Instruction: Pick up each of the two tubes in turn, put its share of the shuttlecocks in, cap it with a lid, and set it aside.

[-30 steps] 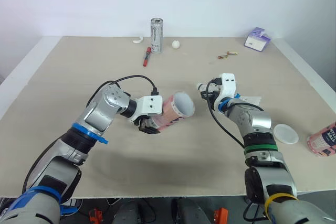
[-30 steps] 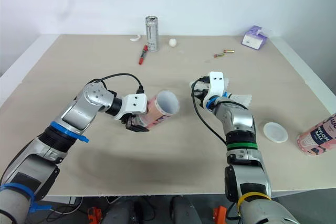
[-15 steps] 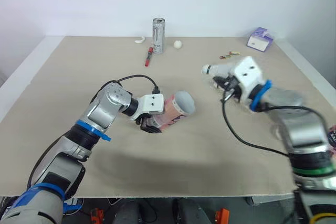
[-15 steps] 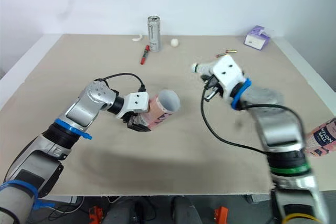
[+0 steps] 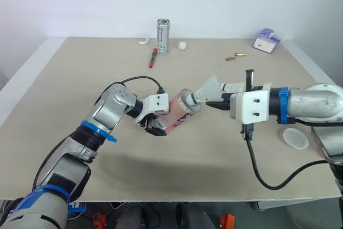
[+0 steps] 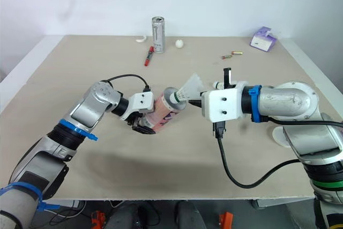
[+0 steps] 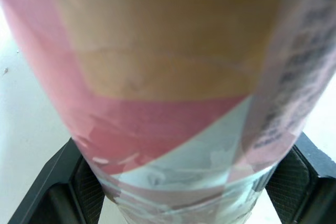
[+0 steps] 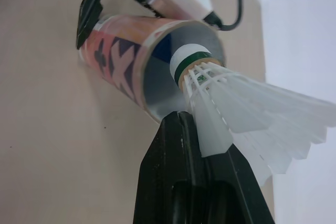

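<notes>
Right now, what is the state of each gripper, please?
Left gripper: part open, holding the tube.
Right gripper: closed, holding a shuttlecock.

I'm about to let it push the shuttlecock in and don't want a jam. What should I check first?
1. Tube gripped by left gripper: ok, a finger on each side.
2. Tube mouth turned toward the shuttlecock: ok.
3. Cork leads, feathers trail: ok, cork sits at the mouth.
4. Right gripper shut on the feather skirt: ok.
5. Tube's depth free of obstruction: cannot tell, the cork hides it.
6. Lid lying free beside the right arm: ok.
</notes>
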Robot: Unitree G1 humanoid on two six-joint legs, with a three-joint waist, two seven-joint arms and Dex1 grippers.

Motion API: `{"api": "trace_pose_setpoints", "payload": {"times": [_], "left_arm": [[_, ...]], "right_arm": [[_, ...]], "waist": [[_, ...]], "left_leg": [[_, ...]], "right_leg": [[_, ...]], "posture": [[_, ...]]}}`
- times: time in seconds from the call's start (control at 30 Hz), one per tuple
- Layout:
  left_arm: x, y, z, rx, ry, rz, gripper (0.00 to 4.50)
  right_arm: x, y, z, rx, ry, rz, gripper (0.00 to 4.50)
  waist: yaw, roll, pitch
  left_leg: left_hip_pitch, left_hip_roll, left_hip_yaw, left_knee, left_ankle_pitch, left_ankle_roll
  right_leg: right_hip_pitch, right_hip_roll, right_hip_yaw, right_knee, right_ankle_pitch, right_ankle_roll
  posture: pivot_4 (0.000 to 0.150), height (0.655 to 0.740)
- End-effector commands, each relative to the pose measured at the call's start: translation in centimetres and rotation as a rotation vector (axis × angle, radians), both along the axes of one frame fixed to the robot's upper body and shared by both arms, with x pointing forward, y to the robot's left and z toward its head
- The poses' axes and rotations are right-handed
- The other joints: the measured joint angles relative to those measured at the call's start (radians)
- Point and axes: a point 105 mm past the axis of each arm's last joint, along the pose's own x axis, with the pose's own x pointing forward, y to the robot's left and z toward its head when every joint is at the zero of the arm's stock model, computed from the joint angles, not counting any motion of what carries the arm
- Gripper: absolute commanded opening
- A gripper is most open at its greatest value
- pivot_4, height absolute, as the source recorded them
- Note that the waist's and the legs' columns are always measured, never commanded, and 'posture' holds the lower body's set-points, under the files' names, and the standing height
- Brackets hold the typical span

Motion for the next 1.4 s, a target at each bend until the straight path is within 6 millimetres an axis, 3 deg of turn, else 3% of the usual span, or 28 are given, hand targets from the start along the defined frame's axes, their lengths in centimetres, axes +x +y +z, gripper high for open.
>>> {"api": "trace_pose_setpoints", "payload": {"times": [0.03,0.1,0.2,0.37,0.43,0.47,0.57,0.63,0.73,0.87,0.97,1.1,1.4], "left_arm": [[-0.9,-0.6,-0.7,0.005,0.034,-0.036,3.71],[-0.9,-0.6,-0.7,0.003,0.033,-0.033,3.71],[-0.9,-0.5,-0.7,0.001,0.033,-0.027,3.71],[-1.0,-0.3,-0.8,0.001,0.035,-0.019,3.71],[-0.9,-0.2,-0.9,0.007,0.029,-0.016,3.71],[-0.9,-0.2,-1.0,0.009,0.026,-0.017,3.71],[-0.9,-0.1,-1.0,0.013,0.021,-0.020,3.71],[-0.8,-0.2,-1.0,0.014,0.020,-0.022,3.71],[-0.9,-0.2,-1.0,0.016,0.019,-0.025,3.71],[-0.9,-0.1,-1.0,0.021,0.017,-0.028,3.71],[-0.9,0.0,-1.0,0.024,0.017,-0.028,3.71],[-1.1,0.1,-1.1,0.027,0.018,-0.028,3.71],[-1.2,0.2,-1.1,0.029,0.019,-0.022,3.71]], "right_arm": [[0.6,0.3,0.5,-0.037,-0.055,0.021,0.11],[0.9,0.4,0.3,-0.068,-0.064,0.029,0.11],[0.9,0.7,0.6,-0.053,-0.056,0.044,0.90],[0.3,0.6,2.5,0.107,-0.010,0.018,3.24],[0.1,-0.4,3.9,0.302,0.071,-0.065,4.33],[0.1,-1.1,4.3,0.389,0.107,-0.109,4.48],[0.9,-4.5,4.7,0.690,0.212,-0.313,4.48],[1.6,-7.5,3.8,0.851,0.256,-0.462,4.48],[2.6,-13.1,0.2,0.992,0.267,-0.765,4.48],[3.2,-17.5,-3.6,1.102,0.258,-1.020,4.48],[3.7,-18.6,-5.1,1.140,0.276,-1.073,4.48],[4.7,-18.5,-6.7,1.162,0.350,-1.082,4.48],[6.7,-18.1,-8.1,1.159,0.432,-1.074,4.48]], "waist": [[0.000,0.000,0.000],[0.001,0.000,0.000],[0.001,0.000,0.000],[0.002,0.000,0.000],[0.003,0.000,0.000],[0.003,0.000,0.000],[0.004,0.000,0.000],[0.004,-0.001,0.000],[0.005,-0.001,0.000],[0.002,0.002,-0.001],[-0.002,0.005,-0.002],[-0.003,0.005,-0.002],[-0.003,0.005,-0.002]], "left_leg": [[0.000,0.000,0.000,0.000,0.000,0.000],[-0.001,-0.001,0.000,0.000,0.000,0.000],[-0.001,-0.001,0.000,0.000,-0.001,0.001],[-0.001,-0.002,-0.001,0.000,-0.001,0.002],[-0.001,-0.002,-0.001,0.000,-0.001,0.002],[-0.001,-0.002,-0.002,0.000,-0.001,0.002],[-0.002,-0.002,-0.002,0.001,-0.002,0.002],[-0.002,-0.002,-0.002,0.001,-0.002,0.002],[-0.001,-0.002,-0.003,0.002,-0.002,0.002],[-0.001,-0.003,-0.001,0.002,-0.002,0.002],[0.000,-0.003,0.000,0.002,-0.001,0.002],[0.001,-0.003,0.000,0.002,-0.001,0.002],[0.000,-0.003,0.000,0.002,-0.002,0.004]], "right_leg": [[0.000,0.000,0.000,0.000,0.000,-0.001],[0.000,-0.001,0.000,0.000,0.001,-0.003],[0.000,-0.002,0.000,0.000,0.001,-0.003],[0.000,-0.002,-0.001,0.000,0.000,-0.003],[0.000,-0.002,-0.001,0.000,0.000,-0.003],[0.000,-0.003,-0.001,0.000,0.000,-0.003],[0.001,-0.004,-0.001,0.000,0.000,-0.003],[0.001,-0.004,-0.001,0.000,0.001,-0.002],[0.002,-0.004,0.000,0.000,0.001,-0.003],[0.001,-0.003,0.000,0.000,0.001,-0.001],[0.001,-0.003,0.001,0.000,0.002,0.000],[0.002,-0.002,0.002,0.000,0.001,0.003],[0.002,-0.002,0.002,0.000,0.002,0.000]], "posture": [[0.150,0.7400],[0.150,0.7400],[0.150,0.7400],[0.150,0.7400],[0.150,0.7400],[0.150,0.7400],[0.150,0.7400],[0.150,0.7400],[0.150,0.7400],[0.150,0.7400],[0.150,0.7400],[0.150,0.7400],[0.150,0.7400]]}}
